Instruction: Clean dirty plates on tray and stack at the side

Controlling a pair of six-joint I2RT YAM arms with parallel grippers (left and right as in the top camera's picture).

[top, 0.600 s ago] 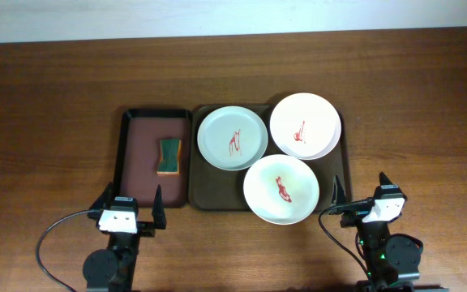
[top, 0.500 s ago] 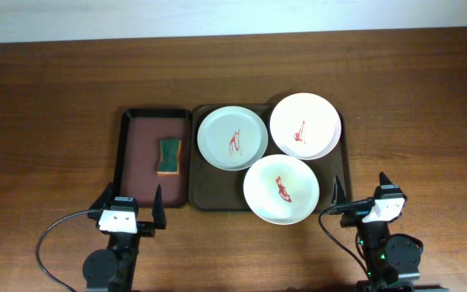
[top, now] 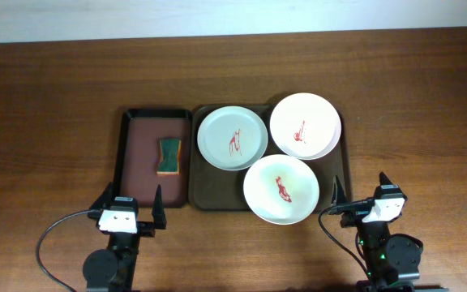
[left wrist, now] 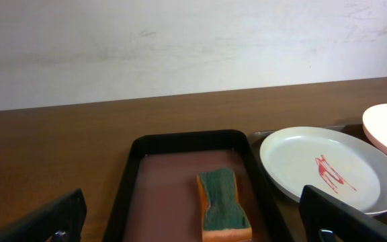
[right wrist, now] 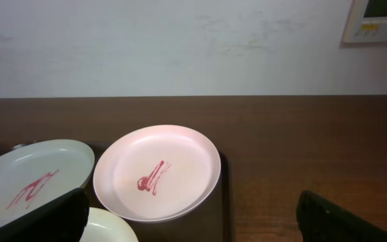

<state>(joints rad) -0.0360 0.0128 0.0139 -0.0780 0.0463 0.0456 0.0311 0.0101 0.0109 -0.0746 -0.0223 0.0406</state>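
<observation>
Three smeared plates (top: 232,138) are sitting on the brown tray (top: 205,191) while both arms are resting at the near edge.

The left gripper (top: 133,195), at 7 o'clock on the wooden table (top: 55,105), and the right gripper (top: 360,186), at 5 o'clock, are each holding their fingers spread wide, gripping nothing. On the tray, the greenish plate (left wrist: 331,168) is lying at 10 o'clock, the pinkish plate (top: 304,125) at 2 o'clock and the white plate (top: 281,190) at 6 o'clock, its edge hanging over the near rim. Each is carrying a red smear. At the tray's 9 o'clock, just beside it, a maroon tray (top: 140,154) is holding a green-and-orange sponge (top: 169,155).
</observation>
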